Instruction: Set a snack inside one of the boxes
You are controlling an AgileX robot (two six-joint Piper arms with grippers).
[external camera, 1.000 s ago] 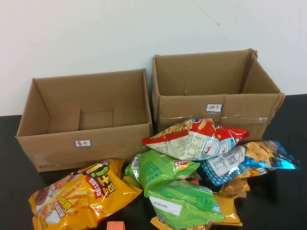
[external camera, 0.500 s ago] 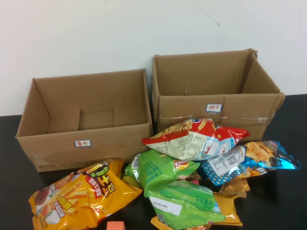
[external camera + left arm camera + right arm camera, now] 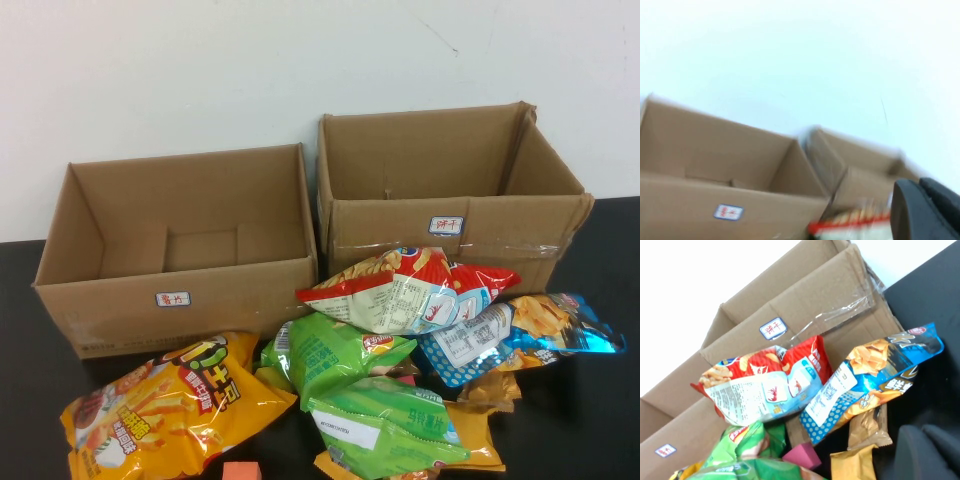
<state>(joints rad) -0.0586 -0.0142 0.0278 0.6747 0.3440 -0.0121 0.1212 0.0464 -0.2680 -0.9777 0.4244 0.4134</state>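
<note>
Two open, empty cardboard boxes stand at the back, the left box (image 3: 120, 310) and the right box (image 3: 380, 225). In front lies a pile of snack bags: a red-and-white bag (image 3: 405, 290) on top, a blue bag (image 3: 520, 335), two green bags (image 3: 330, 355) and a yellow-orange bag (image 3: 170, 400). Neither gripper shows in the high view. My left gripper (image 3: 925, 210) shows as dark fingers pressed together, empty, facing both boxes (image 3: 690, 200). My right gripper (image 3: 927, 450) looks shut and empty, back from the bags, facing the blue bag (image 3: 875, 375) and the red-and-white bag (image 3: 765, 382).
A small pink block (image 3: 240, 471) lies at the front edge, and another pink piece (image 3: 801, 456) sits among the bags. A brown wrapper and an orange packet (image 3: 855, 465) lie under the blue bag. A white wall stands behind the boxes. The black table (image 3: 600, 420) is bare at right.
</note>
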